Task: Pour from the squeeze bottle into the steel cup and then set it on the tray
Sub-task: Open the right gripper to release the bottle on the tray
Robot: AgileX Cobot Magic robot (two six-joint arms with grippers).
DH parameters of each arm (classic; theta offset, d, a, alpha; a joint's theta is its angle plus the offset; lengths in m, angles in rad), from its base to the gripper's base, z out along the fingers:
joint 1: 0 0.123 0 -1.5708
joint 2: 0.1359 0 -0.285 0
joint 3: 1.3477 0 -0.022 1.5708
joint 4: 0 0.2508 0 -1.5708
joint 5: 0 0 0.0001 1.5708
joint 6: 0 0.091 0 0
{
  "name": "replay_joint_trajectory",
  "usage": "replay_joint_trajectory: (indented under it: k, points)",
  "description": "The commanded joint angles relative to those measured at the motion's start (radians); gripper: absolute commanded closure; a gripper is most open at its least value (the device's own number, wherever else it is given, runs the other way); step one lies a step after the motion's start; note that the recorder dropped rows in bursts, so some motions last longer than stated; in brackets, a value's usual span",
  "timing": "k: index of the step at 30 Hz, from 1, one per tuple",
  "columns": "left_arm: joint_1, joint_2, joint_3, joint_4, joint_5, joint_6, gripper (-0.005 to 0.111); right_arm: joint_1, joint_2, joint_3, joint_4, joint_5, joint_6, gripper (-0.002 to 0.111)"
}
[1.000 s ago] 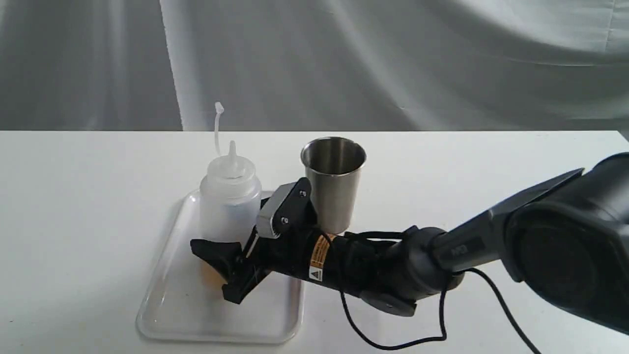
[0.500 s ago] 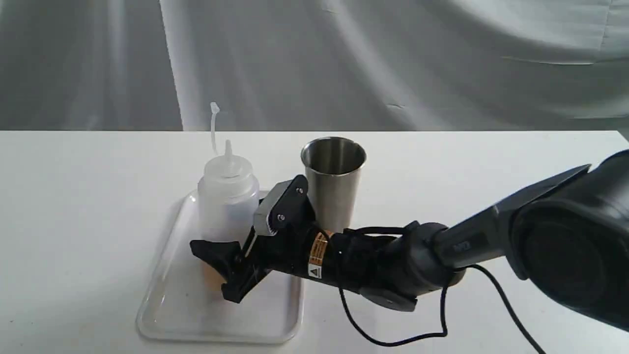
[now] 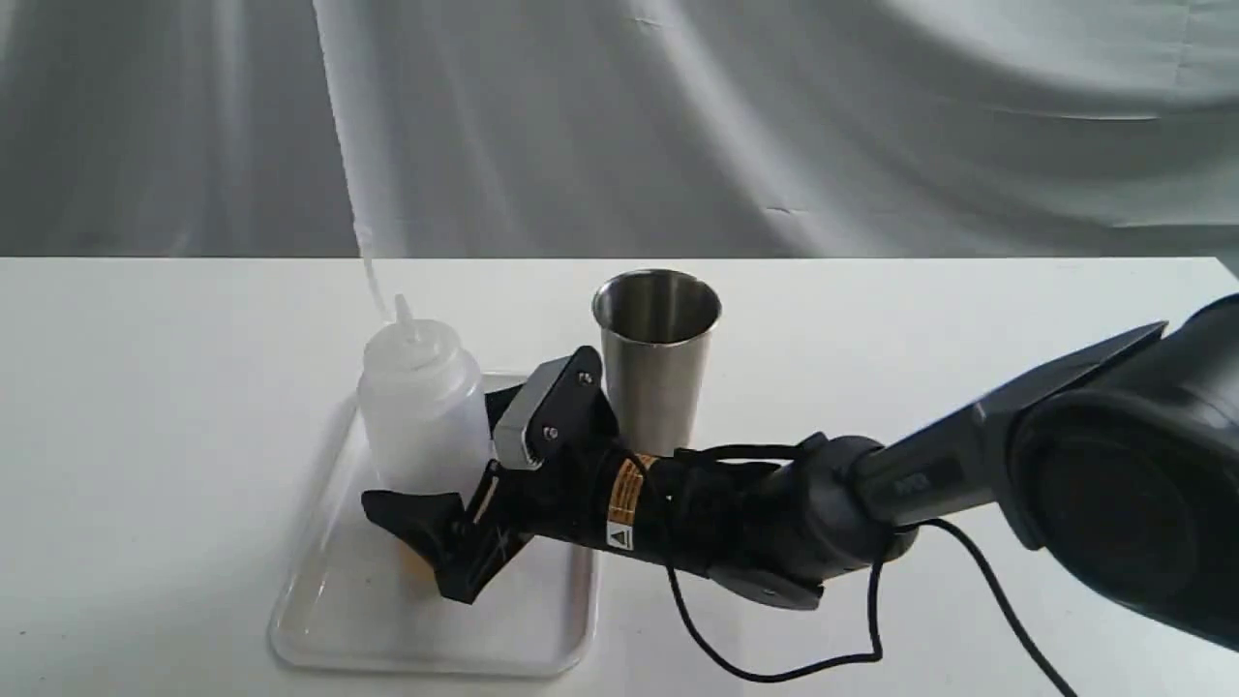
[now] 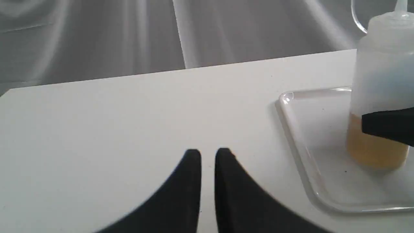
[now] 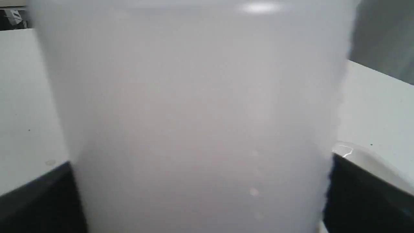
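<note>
Grey draped cloth across the far side; white table fills everything nearer. My right arm reaches in low from the near right and crosses past the middle to the left, with a black cable looping on the table under it. The tray lies near, left of centre, long side running near to far. The squeeze bottle is around the tray's middle, leaning to the left, nozzle up, its thin cap strap rising pale against the cloth. Amber liquid sits in its lowest part, and from the left wrist view the base looks to be down on the tray floor. The steel cup stands upright on the bare table just past the tray's far right corner, right of the bottle and apart from it; dark inside, contents not readable. My right gripper has its jaws spread wide, one to each side of the bottle low down, around the liquid line. In the right wrist view the bottle wall fills the gap from finger to finger, no daylight at either edge; whether they press it or only flank it I cannot tell. My left gripper hovers over bare table well left of the tray, tips almost together with only a thin slit between, nothing in them. Yellow warning label on my right wrist faces the near side
</note>
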Motion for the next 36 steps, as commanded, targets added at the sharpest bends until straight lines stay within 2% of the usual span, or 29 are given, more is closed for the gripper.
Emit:
replay_joint_trajectory:
  k: [1,24,28,36]
  points:
    - [0.003,-0.005,0.004,0.001,-0.007,-0.003,0.098,0.004,-0.017,0.003,-0.007,-0.005,0.001,0.011]
    - [0.003,-0.005,0.004,0.001,-0.007,-0.003,0.098,0.004,-0.028,0.003,-0.030,-0.005,0.010,0.010]
    - [0.003,-0.005,0.004,0.001,-0.007,-0.003,0.098,0.004,-0.028,0.003,-0.030,-0.005,0.010,0.003]
    - [0.003,-0.005,0.004,0.001,-0.007,-0.003,0.098,0.004,-0.028,0.003,-0.030,-0.005,0.010,0.003]
